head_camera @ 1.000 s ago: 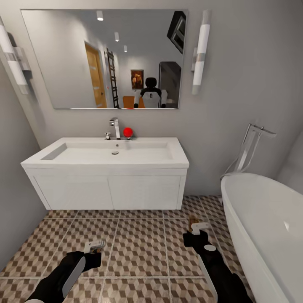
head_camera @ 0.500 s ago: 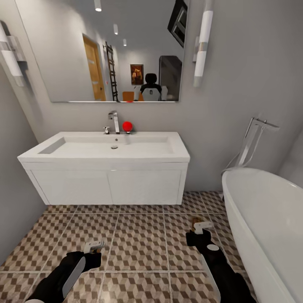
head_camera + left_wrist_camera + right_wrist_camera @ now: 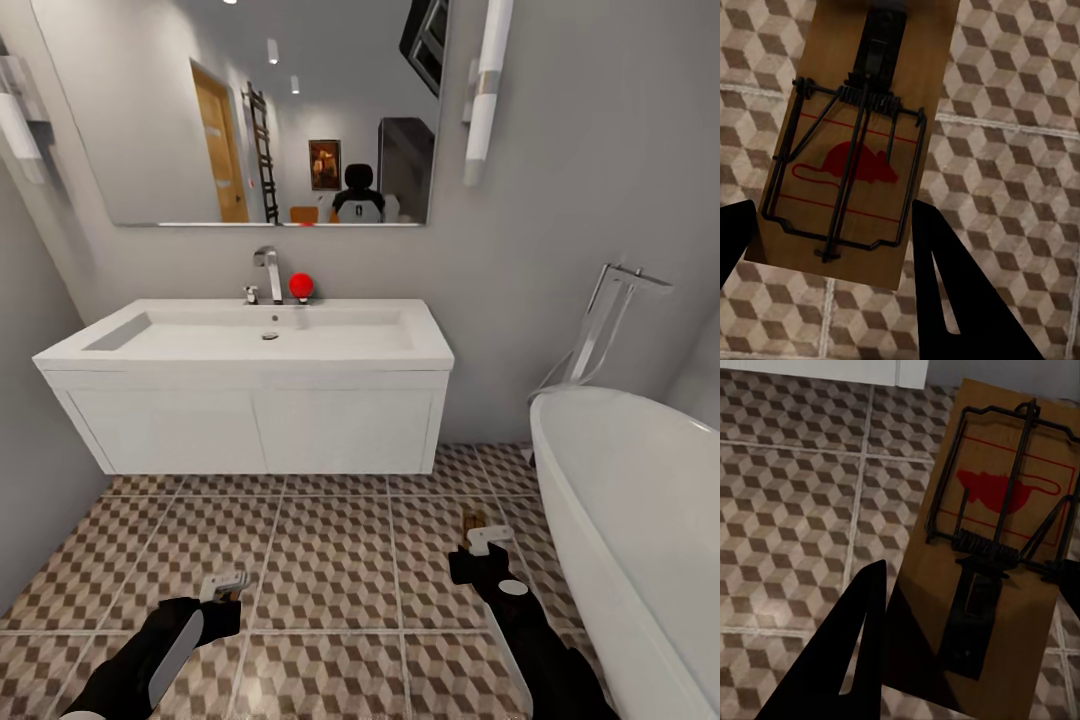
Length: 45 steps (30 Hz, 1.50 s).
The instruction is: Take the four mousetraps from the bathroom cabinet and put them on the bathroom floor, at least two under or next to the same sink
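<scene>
Closer now, the head camera has moved toward the bathroom sink (image 3: 250, 340), which sits larger and lower against the mirror (image 3: 250, 110). Both arms hang low over the bathroom floor (image 3: 330, 560). The left gripper (image 3: 226, 590) has its fingers clamped on a mousetrap (image 3: 855, 142); the right gripper (image 3: 483, 540) grips another mousetrap (image 3: 997, 547) beside the bathtub (image 3: 640, 520).

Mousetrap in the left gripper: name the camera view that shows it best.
Left wrist view. The mousetrap there lies face-on between the gripper's dark fingers, its wire and red mouse print clear. In the head view the left gripper hides nearly all of it.
</scene>
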### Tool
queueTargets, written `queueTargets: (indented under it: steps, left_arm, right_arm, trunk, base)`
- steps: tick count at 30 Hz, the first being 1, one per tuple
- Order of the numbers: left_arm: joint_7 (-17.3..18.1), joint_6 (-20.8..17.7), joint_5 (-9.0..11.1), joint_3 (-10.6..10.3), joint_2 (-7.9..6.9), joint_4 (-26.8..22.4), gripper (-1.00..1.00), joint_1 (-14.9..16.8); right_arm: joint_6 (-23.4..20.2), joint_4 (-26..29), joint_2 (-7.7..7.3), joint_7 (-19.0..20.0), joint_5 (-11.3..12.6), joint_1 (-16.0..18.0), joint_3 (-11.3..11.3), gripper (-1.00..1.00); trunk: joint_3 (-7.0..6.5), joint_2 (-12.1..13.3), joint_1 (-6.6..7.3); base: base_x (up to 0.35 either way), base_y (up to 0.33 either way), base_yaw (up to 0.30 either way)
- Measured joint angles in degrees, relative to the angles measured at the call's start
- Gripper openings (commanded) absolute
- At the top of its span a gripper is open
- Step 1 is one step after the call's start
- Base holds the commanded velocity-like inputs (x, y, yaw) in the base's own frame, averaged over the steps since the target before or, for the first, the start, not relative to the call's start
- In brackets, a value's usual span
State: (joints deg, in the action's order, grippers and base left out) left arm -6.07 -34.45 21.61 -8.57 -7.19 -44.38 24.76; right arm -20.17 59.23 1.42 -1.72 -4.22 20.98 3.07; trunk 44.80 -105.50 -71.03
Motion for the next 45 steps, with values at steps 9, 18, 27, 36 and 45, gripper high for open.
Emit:
queueTargets:
  steps: [9,18,27,36,45]
  left_arm:
    - [0.0,0.0,0.0,0.0,0.06,0.0,-1.0,0.0]
    - [0.0,0.0,0.0,0.0,0.06,0.0,-1.0,0.0]
    - [0.0,0.0,0.0,0.0,0.14,0.0,-1.0,0.0]
    - [0.0,0.0,0.0,0.0,0.18,0.0,-1.0,0.0]
    - [0.0,0.0,0.0,0.0,0.23,0.0,-1.0,0.0]
  right_arm:
    - [0.0,0.0,-0.01,0.0,0.0,0.0,0.0,-1.0]
    - [0.0,0.0,-0.01,0.0,0.0,0.0,0.0,-1.0]
    - [0.0,0.0,-0.01,0.0,0.0,0.0,0.0,-1.0]
    - [0.1,0.3,-0.01,0.0,0.0,0.0,0.0,-1.0]
    - [0.0,0.7,-0.04,0.0,0.0,0.0,0.0,-1.0]
  trunk:
    - [2.43,-3.6,-1.98]
    - [4.87,-7.2,-3.96]
    - [7.3,-10.8,-5.93]
    - [9.73,-14.4,-7.91]
    - [12.17,-18.1,-9.89]
  base:
    - [0.0,0.0,0.0]
    - [0.0,0.0,0.0]
    - [0.0,0.0,0.0]
    - [0.0,0.0,0.0]
    - [0.0,0.0,0.0]
